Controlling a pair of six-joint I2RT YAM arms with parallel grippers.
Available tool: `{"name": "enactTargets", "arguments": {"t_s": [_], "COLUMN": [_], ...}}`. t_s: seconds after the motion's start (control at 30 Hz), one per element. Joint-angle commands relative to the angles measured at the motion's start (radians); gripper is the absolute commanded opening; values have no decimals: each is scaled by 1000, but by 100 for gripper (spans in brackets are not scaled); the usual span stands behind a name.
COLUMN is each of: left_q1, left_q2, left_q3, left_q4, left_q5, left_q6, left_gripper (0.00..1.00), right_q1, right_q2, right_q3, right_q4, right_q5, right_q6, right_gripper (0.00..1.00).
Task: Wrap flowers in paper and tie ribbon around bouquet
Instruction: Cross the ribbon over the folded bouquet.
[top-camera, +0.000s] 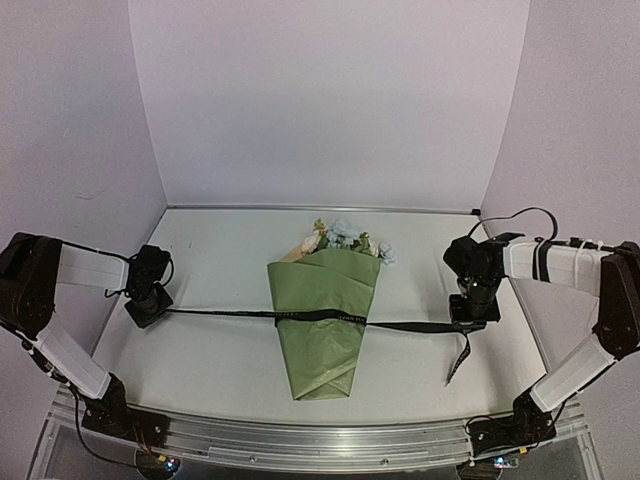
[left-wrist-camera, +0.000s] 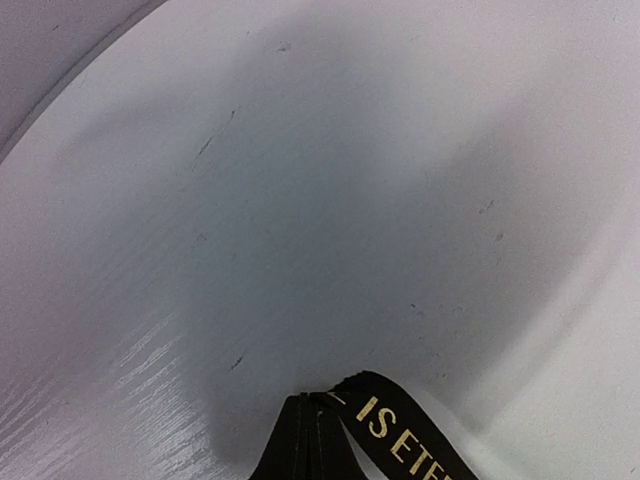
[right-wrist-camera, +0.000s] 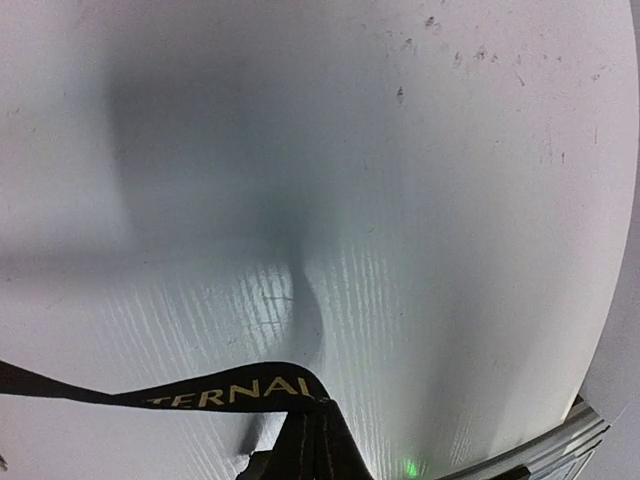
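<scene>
Left gripper (top-camera: 157, 308): jaws closed together, clamped on one end of the ribbon (top-camera: 230, 314). The left wrist view confirms this, with the lettered band (left-wrist-camera: 400, 442) leaving the fingertips (left-wrist-camera: 303, 440).

Right gripper (top-camera: 468, 320): jaws likewise pressed together on the ribbon, which in the right wrist view (right-wrist-camera: 225, 393) runs off leftward from the fingertips (right-wrist-camera: 318, 440). A short loose tail (top-camera: 459, 362) trails past this gripper toward the near edge.

Between the two grippers the ribbon is stretched nearly straight, left to right, low over the bench (top-camera: 220, 250).

The bouquet (top-camera: 325, 345) lies mid-bench, between the arms. Its long axis runs near to far, crosswise to the ribbon. The ribbon crosses the olive-green paper (top-camera: 330, 285) about mid-length. The flowers (top-camera: 345, 237) point toward the back wall, and the narrow end points toward the arm bases.
</scene>
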Motion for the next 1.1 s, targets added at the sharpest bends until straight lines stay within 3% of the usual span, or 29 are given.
{"name": "enactTargets", "arguments": {"t_s": [0.0, 0.23, 0.3, 0.4, 0.57, 0.7, 0.77, 0.9, 1.07], "left_q1": [53, 57, 57, 58, 44, -58, -154, -335, -401], "left_q2": [18, 16, -3, -50, -226, -345, -355, -328, -326], "left_q3": [-2, -9, -18, -23, -4, 50, 95, 155, 161], "left_q4": [65, 101, 95, 71, 59, 71, 81, 95, 204], "left_q5": [72, 147, 146, 127, 93, 61, 57, -1, 168], "left_q6": [4, -14, -31, -37, 75, 225, 321, 493, 615], "left_gripper": [0, 13, 27, 38, 76, 94, 99, 100, 100], "right_q1": [-21, -15, -11, 6, 90, 176, 178, 175, 174], "right_q2": [13, 5, -19, -71, -178, -228, -224, -206, -203], "right_q3": [46, 51, 44, 26, -32, -63, -48, 7, 2], "right_q4": [-42, -6, 8, 43, 170, 280, 289, 267, 303], "right_q5": [-18, -142, -155, -153, -87, -5, 2, -73, -97], "right_q6": [33, -16, -31, -61, -175, -294, -256, -177, -148], "right_gripper": [3, 28, 35, 46, 65, 97, 98, 98, 98]}}
